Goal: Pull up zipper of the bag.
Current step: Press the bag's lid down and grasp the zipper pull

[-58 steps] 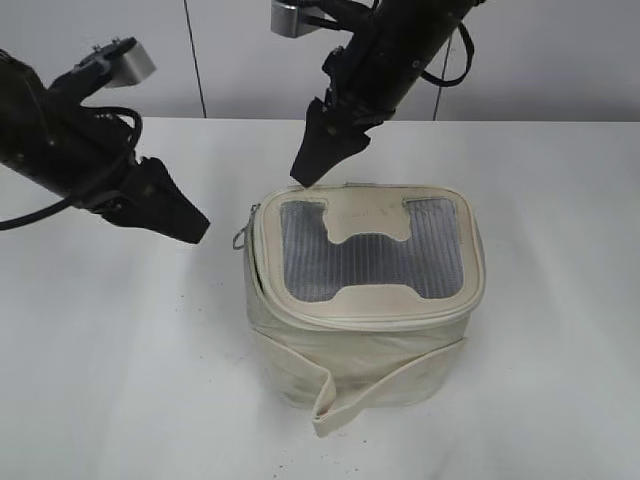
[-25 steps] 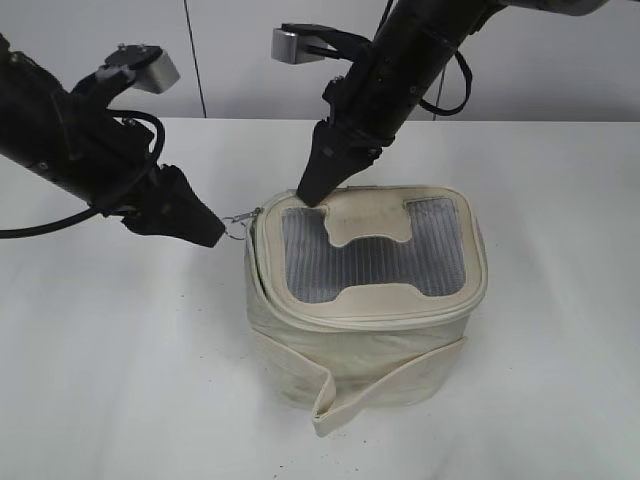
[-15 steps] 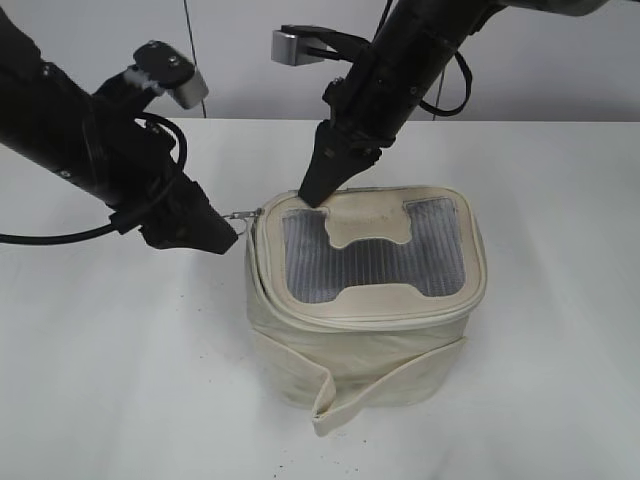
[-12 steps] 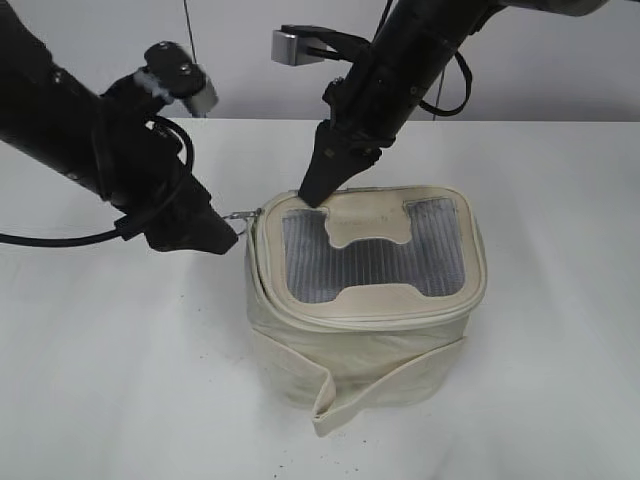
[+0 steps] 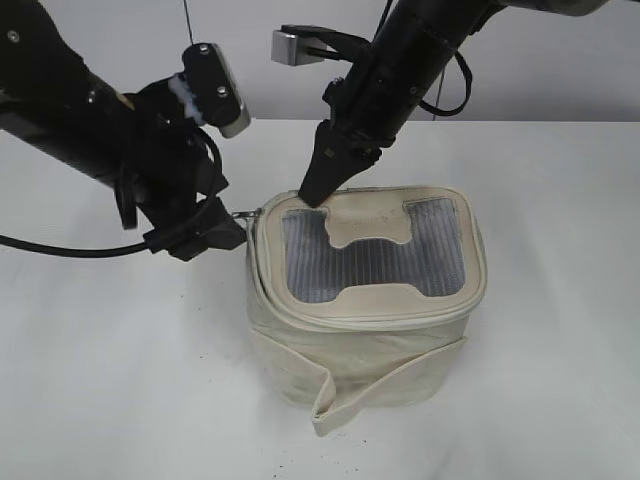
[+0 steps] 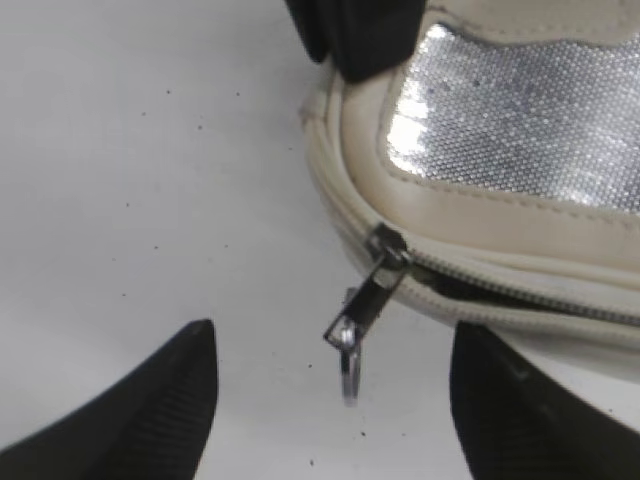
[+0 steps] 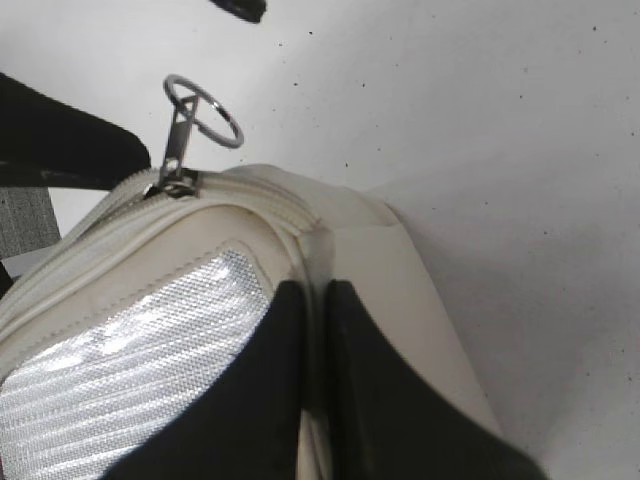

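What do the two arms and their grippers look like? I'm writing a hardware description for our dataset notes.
Both arms are matte black with loose black cables looped along them. Each carries a small silver-grey boxy wrist camera near its end. The left gripper and right gripper end in black, tapered wedge-shaped fingers; the left wrist view shows the fingers as plain, blurred dark shapes. No markings are legible.

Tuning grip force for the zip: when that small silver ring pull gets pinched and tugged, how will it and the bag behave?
The pull probably swings loosely: it dangles from its slider. Thin, shiny metal may slip between the left gripper fingers. The bag looks soft and creased, so it would likely sag or slide unless the right gripper pins the lid.
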`<action>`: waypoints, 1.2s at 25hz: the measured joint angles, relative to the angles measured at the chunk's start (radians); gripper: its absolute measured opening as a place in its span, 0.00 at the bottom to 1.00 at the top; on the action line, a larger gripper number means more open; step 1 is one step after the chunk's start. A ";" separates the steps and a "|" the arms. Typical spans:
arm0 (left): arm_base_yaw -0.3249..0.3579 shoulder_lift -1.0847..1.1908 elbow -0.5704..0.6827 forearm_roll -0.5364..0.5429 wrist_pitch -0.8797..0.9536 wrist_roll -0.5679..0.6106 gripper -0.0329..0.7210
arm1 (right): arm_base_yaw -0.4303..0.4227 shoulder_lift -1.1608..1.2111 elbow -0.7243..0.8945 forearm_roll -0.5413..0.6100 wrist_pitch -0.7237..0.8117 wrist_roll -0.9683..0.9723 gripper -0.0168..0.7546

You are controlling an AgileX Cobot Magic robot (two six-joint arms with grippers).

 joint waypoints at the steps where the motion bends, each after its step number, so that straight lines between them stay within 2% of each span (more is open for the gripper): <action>1: -0.001 0.000 0.000 0.003 -0.010 0.000 0.77 | 0.000 0.000 0.000 0.000 0.000 0.000 0.07; 4: -0.002 0.000 0.000 0.007 -0.044 0.000 0.75 | 0.000 0.000 0.000 0.001 0.000 0.000 0.07; 9: -0.002 0.001 0.000 0.007 -0.046 0.000 0.62 | 0.000 0.000 0.000 0.001 0.000 0.000 0.07; 16: -0.002 0.039 0.000 0.007 -0.017 0.001 0.53 | 0.000 0.000 0.000 0.001 0.000 0.001 0.07; 18: -0.002 0.040 -0.003 0.007 -0.015 0.001 0.40 | 0.000 0.000 -0.001 0.001 0.000 0.001 0.07; 21: -0.002 0.040 -0.032 0.004 0.017 0.001 0.12 | 0.000 0.000 -0.001 0.001 0.000 0.001 0.07; 22: -0.002 0.040 -0.044 0.003 0.034 0.002 0.08 | 0.000 0.000 -0.001 0.001 0.000 0.001 0.07; 30: -0.002 0.041 -0.069 -0.002 0.161 -0.016 0.04 | 0.000 0.000 -0.004 0.000 0.001 0.020 0.07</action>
